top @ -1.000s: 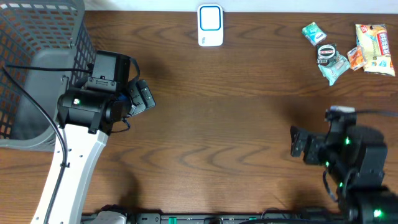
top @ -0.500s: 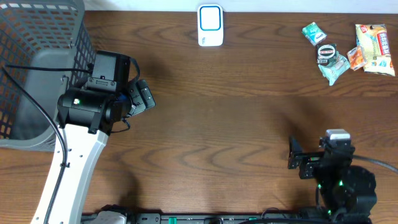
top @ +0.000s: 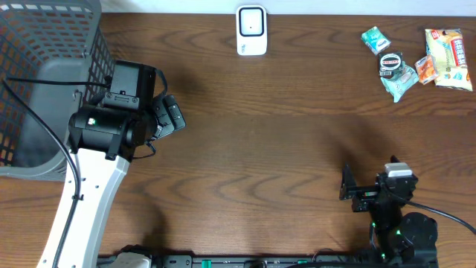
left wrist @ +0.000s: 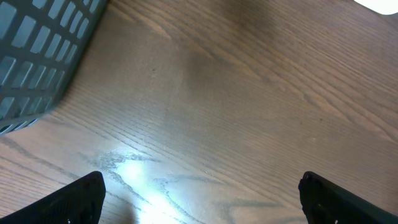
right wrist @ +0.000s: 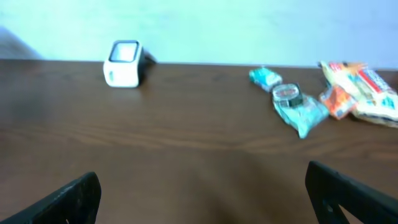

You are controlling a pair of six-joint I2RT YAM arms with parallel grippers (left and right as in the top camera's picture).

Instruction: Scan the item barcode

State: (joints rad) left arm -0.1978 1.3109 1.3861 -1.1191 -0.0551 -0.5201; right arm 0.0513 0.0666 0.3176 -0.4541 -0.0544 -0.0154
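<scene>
The white barcode scanner (top: 251,30) stands at the back edge of the table, and it shows left of centre in the right wrist view as well (right wrist: 124,62). A cluster of packaged items lies at the back right: a green packet (top: 374,39), a round tin (top: 390,62) on a teal packet (top: 400,80), and a snack bag (top: 448,58). My left gripper (top: 169,115) hangs open beside the basket, with only bare wood between its fingers (left wrist: 74,199). Near the front edge my right gripper (top: 346,187) is open and empty, and it faces the items (right wrist: 298,109) from far off.
A grey mesh basket (top: 44,74) fills the back left corner, and its wall (left wrist: 37,56) is close to the left gripper. A small orange packet (top: 425,68) lies among the items. Brown wood spreads between the two arms.
The right arm has drawn back toward the front edge of the table, its gripper still open. The left arm has not moved.
</scene>
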